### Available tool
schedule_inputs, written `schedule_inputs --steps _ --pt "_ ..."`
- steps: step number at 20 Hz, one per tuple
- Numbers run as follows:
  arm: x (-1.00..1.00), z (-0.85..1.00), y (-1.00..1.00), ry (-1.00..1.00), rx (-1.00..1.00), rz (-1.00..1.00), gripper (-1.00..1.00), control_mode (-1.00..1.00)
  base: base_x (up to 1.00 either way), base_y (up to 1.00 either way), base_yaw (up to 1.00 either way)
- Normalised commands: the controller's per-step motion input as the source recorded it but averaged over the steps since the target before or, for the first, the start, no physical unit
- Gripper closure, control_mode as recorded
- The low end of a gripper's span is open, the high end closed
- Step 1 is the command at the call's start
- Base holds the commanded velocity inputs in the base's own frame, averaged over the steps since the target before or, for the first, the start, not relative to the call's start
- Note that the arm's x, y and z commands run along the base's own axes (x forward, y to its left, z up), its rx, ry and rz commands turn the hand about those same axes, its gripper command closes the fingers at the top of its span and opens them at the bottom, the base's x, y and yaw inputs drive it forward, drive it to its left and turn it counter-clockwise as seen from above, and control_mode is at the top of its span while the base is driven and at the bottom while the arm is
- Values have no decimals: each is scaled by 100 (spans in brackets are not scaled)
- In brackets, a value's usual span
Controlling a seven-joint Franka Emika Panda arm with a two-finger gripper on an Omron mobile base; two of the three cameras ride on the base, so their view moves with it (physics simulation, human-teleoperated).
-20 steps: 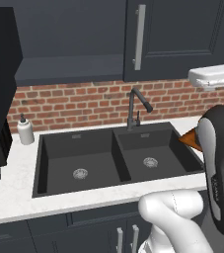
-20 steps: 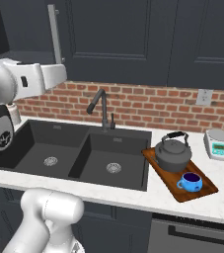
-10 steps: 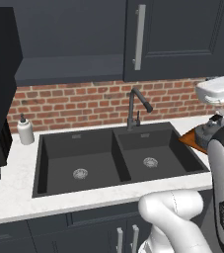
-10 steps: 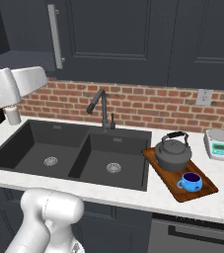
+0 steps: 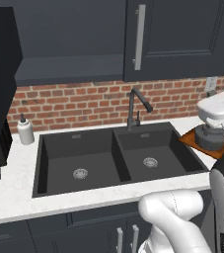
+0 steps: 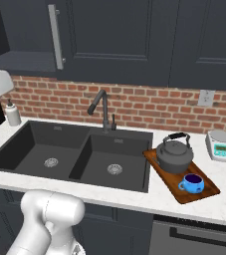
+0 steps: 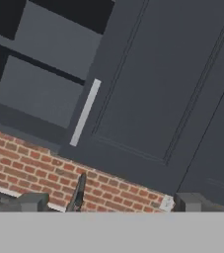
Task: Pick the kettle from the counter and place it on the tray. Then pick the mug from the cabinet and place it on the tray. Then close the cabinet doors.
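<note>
Kettle (image 6: 174, 154) and mug (image 6: 192, 183) both sit on the tray (image 6: 204, 191), kettle toward the brick wall, mug nearer the table's (image 6: 134, 198) front edge, the two just apart. We judge only the door-closing is left.

Landmark: the faucet (image 6: 100, 107). The closed cabinet door (image 7: 153, 84) hangs directly above it, its slim grey handle (image 7: 85, 112) running vertically in the room, tilted in the hand view. Left of that handle the cabinet (image 5: 69, 69) stands open, shelf bare. The open door (image 5: 0, 84) stands at the far left of the left base view, well left of the faucet and above the white pump bottle (image 5: 25, 130).

Claw (image 7: 111, 201): tips spread wide, pinching nothing, pointed at the cabinet fronts above the faucet. The open door lies well to its left, long axis upright; we expect a leftward reach to its edge.

In the way: nothing we can see between hand and cabinet. Sink (image 5: 118, 158) below the faucet, scale (image 6: 222, 146) right of the tray.
</note>
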Motion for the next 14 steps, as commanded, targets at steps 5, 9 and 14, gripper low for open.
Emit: schedule_inputs --steps 5,9,14 --pt "-33 0 39 8 -18 0 -100 -100 0 0 0" --pt "-32 0 35 8 -19 0 -100 -100 0 0 0" --pt "-38 0 33 6 -15 3 -100 -100 0 0 0"
